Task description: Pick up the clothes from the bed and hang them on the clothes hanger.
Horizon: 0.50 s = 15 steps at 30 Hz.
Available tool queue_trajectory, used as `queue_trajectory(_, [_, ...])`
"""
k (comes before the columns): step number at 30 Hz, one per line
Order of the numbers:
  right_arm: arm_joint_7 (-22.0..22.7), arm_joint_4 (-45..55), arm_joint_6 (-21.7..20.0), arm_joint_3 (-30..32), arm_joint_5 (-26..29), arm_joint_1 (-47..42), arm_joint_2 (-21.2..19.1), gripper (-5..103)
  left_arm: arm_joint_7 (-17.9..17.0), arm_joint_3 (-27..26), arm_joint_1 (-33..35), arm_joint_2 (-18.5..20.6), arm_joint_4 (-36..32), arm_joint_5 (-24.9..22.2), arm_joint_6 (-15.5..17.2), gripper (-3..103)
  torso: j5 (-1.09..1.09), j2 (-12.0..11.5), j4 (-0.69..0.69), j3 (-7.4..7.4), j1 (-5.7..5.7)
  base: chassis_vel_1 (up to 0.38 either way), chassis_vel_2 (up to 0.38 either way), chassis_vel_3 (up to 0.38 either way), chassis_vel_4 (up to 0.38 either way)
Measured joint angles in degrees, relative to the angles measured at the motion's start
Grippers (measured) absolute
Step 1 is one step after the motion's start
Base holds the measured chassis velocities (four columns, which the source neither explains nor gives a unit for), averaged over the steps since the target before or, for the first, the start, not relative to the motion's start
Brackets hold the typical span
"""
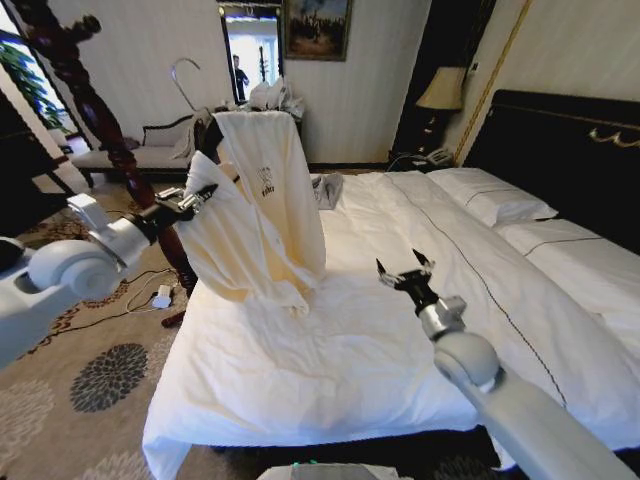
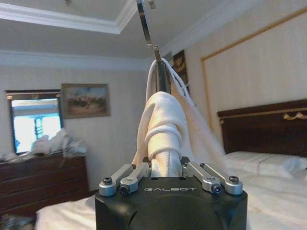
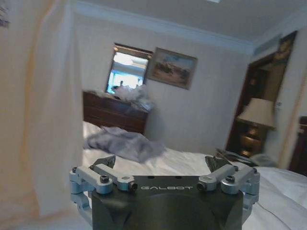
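The pale cream clothes [image 1: 262, 205] hang draped over the black clothes hanger [image 1: 211, 134], whose wire hook [image 1: 184, 72] sticks up above the bed's left side. My left gripper [image 1: 200, 197] is shut on a bunched fold of the clothes [image 2: 163, 139] just below the hanger's hook [image 2: 144, 24]. The hem trails down to the white bed [image 1: 380, 340]. Over the middle of the bed, my right gripper [image 1: 405, 268] hovers open and holds nothing; its fingers [image 3: 108, 162] spread wide beside the hanging clothes [image 3: 38, 120].
A dark carved bedpost [image 1: 90, 120] stands close behind my left arm. A small grey garment [image 1: 328, 188] lies at the bed's far side. Pillows [image 1: 495, 200] and the black headboard [image 1: 570, 140] are to the right. A cable and plug [image 1: 160, 296] lie on the carpet.
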Motion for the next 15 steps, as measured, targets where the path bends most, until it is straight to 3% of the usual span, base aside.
queue_trajectory(7, [-0.89, 1.77, 0.97, 6.01, -3.27, -6.54, 2.21, 100, -4.93, -0.65, -1.02, 0.77, 0.54, -0.25, 4.62, 19, -0.02, 0.0, 0.01, 0.01, 0.0, 0.0, 0.0, 0.0, 0.0])
queue_trajectory(15, [-1.42, 2.56, 1.54, 7.14, -7.6, -10.04, 4.59, 100, -13.91, -4.04, -2.93, 2.08, -0.48, -5.8, 10.93, 19, -0.01, 0.0, 0.02, 0.01, 0.0, 0.0, 0.0, 0.0, 0.0])
